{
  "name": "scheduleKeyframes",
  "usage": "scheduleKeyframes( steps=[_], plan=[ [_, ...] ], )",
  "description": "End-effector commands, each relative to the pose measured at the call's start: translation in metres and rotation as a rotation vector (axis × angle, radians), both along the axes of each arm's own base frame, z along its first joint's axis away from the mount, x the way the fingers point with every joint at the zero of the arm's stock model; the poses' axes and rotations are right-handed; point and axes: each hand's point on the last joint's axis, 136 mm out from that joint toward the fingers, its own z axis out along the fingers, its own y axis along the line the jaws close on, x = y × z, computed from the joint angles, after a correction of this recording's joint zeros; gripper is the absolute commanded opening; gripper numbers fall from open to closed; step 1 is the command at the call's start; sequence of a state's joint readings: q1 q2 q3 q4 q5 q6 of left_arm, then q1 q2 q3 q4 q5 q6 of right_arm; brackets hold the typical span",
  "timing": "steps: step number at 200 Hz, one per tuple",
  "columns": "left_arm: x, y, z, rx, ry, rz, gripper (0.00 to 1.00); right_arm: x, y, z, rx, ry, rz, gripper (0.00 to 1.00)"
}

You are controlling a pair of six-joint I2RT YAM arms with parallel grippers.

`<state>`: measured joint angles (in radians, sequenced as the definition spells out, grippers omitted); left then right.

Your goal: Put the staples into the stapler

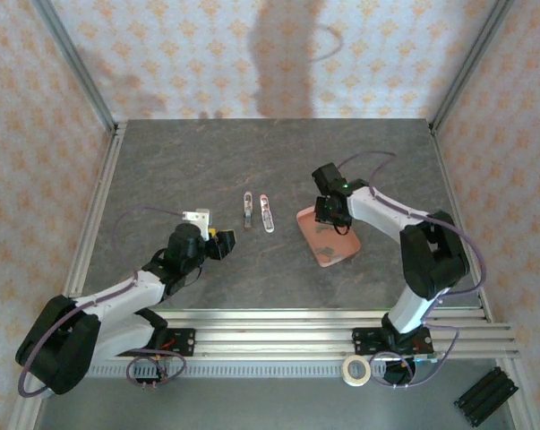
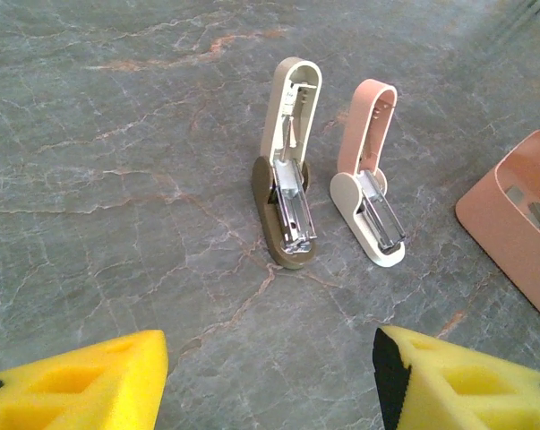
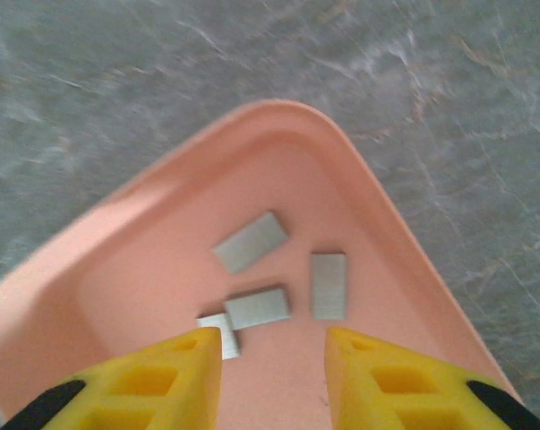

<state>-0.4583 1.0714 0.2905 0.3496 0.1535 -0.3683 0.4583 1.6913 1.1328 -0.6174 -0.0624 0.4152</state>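
The stapler [image 2: 368, 184], pale pink and white, lies opened flat on the table [image 2: 117, 179] with its metal channel showing; from above the stapler [image 1: 267, 213] sits at mid-table. Several grey staples [image 3: 257, 307] lie loose in the salmon-pink tray [image 3: 117, 269]. My right gripper [image 3: 274, 345] hovers low over the tray, open, its yellow fingers [image 3: 184, 376] straddling bare tray floor just short of the blocks; one block is partly hidden under the left finger. My left gripper [image 2: 270, 358] is open above the table, a short way from the stapler. From above, the left gripper [image 1: 223, 244] is left of the staplers and the right gripper [image 1: 330, 219] is over the tray [image 1: 339, 253].
A second stapler [image 2: 286, 179], olive and beige, lies open right beside the pink one, on its left. The tray's corner [image 2: 511, 210] shows at the right of the left wrist view. A tape roll [image 1: 356, 369] and a black block [image 1: 484, 396] rest beyond the near rails.
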Motion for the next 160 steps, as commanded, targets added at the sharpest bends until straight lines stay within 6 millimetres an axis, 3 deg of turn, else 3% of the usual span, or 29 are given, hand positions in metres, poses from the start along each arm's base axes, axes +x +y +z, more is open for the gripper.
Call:
scheduleKeyframes(
  steps=[1,13,51,160],
  plan=[
    [0.009,-0.006,0.020,-0.028,-0.056,0.002,0.63,-0.015,-0.021,-0.011,-0.084,0.066,-0.024,0.33],
    [0.009,-0.007,0.021,-0.029,-0.058,0.001,0.63,-0.015,-0.019,-0.014,-0.074,0.072,-0.024,0.32],
    [0.010,-0.010,0.019,-0.031,-0.056,-0.003,0.63,-0.014,0.016,-0.015,0.076,0.062,0.049,0.31],
    [0.009,-0.011,0.021,-0.025,-0.064,-0.002,0.63,-0.005,0.034,-0.034,0.011,0.085,0.101,0.30]
  ],
)
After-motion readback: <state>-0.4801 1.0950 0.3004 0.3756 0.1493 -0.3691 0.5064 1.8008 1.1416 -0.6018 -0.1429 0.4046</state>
